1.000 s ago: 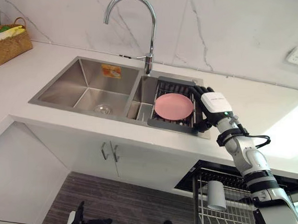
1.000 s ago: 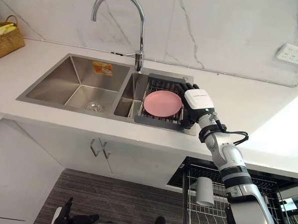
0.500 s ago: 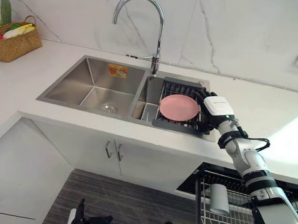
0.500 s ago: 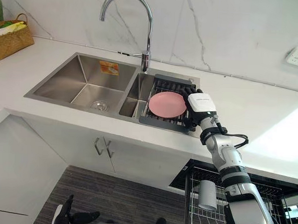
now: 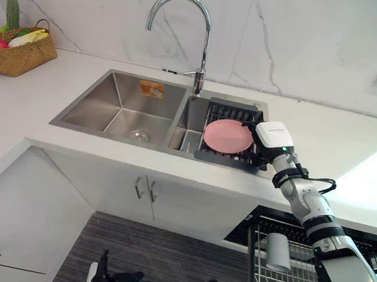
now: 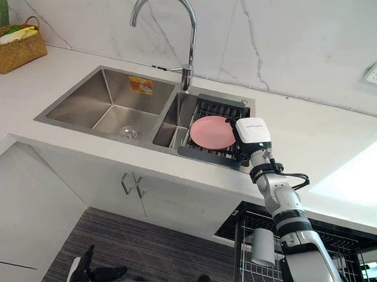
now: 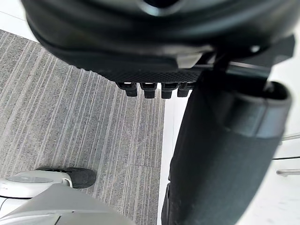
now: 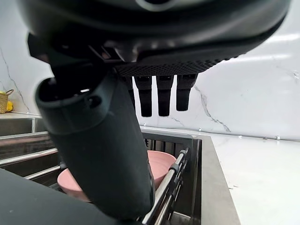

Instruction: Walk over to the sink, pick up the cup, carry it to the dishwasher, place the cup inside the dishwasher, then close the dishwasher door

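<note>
Hovering beside the pink plate point(image 5: 228, 135) in the sink rack point(image 5: 232, 108), the right hand point(image 6: 251, 133), fingers point(image 8: 163, 96) straight and empty, should meet its rim squarely.

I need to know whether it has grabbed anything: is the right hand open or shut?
Open. The right hand has its fingers hanging straight and holding nothing, beside the pink plate in the sink's drainer rack.

bright even light; glare on counter point(image 5: 366, 180) right
</note>
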You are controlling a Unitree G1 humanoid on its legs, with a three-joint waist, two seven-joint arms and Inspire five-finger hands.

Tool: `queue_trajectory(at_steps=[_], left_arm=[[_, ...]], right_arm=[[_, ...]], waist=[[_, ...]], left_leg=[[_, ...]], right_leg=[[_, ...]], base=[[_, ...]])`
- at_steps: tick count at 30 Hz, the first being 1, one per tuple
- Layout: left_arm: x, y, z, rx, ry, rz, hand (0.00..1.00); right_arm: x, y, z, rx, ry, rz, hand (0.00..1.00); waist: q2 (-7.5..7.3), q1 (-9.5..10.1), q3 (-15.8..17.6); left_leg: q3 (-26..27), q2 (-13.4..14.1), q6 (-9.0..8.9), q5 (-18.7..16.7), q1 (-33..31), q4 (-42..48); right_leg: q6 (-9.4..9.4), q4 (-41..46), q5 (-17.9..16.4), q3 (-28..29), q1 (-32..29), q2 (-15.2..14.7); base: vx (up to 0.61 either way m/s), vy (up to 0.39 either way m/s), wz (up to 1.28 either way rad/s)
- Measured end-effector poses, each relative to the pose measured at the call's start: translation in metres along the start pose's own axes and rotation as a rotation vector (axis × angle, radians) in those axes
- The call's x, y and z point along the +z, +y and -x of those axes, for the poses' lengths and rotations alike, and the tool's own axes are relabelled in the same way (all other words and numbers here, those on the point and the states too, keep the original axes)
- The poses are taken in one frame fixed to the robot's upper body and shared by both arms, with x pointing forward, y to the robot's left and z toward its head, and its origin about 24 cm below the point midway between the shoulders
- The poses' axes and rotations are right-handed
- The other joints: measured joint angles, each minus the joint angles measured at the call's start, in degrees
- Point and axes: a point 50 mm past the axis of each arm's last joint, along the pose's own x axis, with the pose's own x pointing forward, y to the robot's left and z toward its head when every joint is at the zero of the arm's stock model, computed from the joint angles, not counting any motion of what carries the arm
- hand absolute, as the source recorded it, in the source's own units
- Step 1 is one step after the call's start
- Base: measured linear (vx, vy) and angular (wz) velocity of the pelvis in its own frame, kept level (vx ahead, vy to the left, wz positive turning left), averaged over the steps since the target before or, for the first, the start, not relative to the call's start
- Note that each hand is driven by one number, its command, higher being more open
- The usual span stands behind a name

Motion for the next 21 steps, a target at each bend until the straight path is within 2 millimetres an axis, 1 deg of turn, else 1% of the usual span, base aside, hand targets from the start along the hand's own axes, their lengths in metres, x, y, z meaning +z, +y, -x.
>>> queue_trajectory(at_steps=[4,8,11,16,21], left_arm=[[0.000,0.000,0.000,0.010,-0.001,0.001,1.00],[-0.002,0.002,0.001,0.038,-0.005,0.003,1.00],[-0.004,0.003,0.003,0.049,-0.009,0.005,1.00],[-0.009,0.005,0.007,0.081,-0.010,0.008,1.00],[-0.014,0.006,0.010,0.103,-0.012,0.012,1.00]], right_arm=[[0.006,0.004,0.001,-0.038,-0.033,0.043,0.00],[0.012,0.005,0.002,-0.134,-0.041,0.041,0.00],[0.011,-0.002,0.000,-0.222,-0.025,0.049,0.00],[0.010,-0.019,-0.009,-0.350,-0.009,0.059,0.00],[0.008,-0.029,-0.013,-0.423,0.009,0.040,0.00]], waist=[[0.00,0.54,0.0],[0.00,1.29,0.0],[0.01,1.72,0.0],[-0.01,1.75,0.0],[0.00,1.77,0.0]], left_leg=[[-0.1,0.0,0.00,0.0,0.0,0.0],[-0.3,0.0,0.02,0.1,-0.1,-0.1],[-0.5,-0.1,0.03,0.3,-0.1,-0.2],[-0.9,-0.4,0.29,0.6,-0.3,-0.3],[-1.2,-0.4,0.22,0.8,-0.4,-0.5]], right_leg=[[0.00,0.0,0.0,-0.1,0.0,0.0],[0.03,0.0,0.0,-0.4,0.0,-0.1],[0.06,0.0,0.0,-0.6,0.0,-0.2],[0.19,0.0,0.1,-0.9,0.0,-0.5],[0.21,0.0,0.1,-1.2,0.0,-0.5]], base=[[0.00,0.000,0.00],[0.00,0.002,0.02],[0.00,0.001,0.04],[0.00,0.000,0.04],[-0.01,0.001,0.04]])
